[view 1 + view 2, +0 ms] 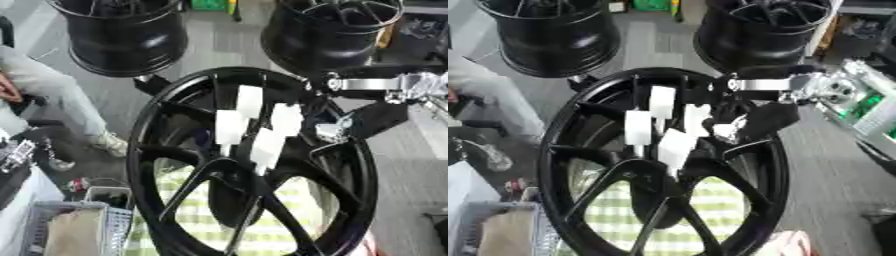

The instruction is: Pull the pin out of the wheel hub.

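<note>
Right hand [363, 120] beside white-pinned wheel hub [201, 170]

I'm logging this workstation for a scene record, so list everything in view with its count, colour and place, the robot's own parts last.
wheel hub: one, black, spoked, standing at centre, filling most of the view.
pins: four, white, flat tab-like heads, clustered at the hub's centre; what they sit in is hidden.
spare wheels: two, black, at the far edge, upper left and upper right.
checked cloth: one, green and white, seen through the spokes at the bottom.
basket: one, grey mesh, lower left corner.
right hand: one, black, with a silver wrist, coming in from the right at the hub's upper right rim, beside the pins; its fingers are not clear.
left hand: one, silver, at the far left edge, above the basket.
</note>
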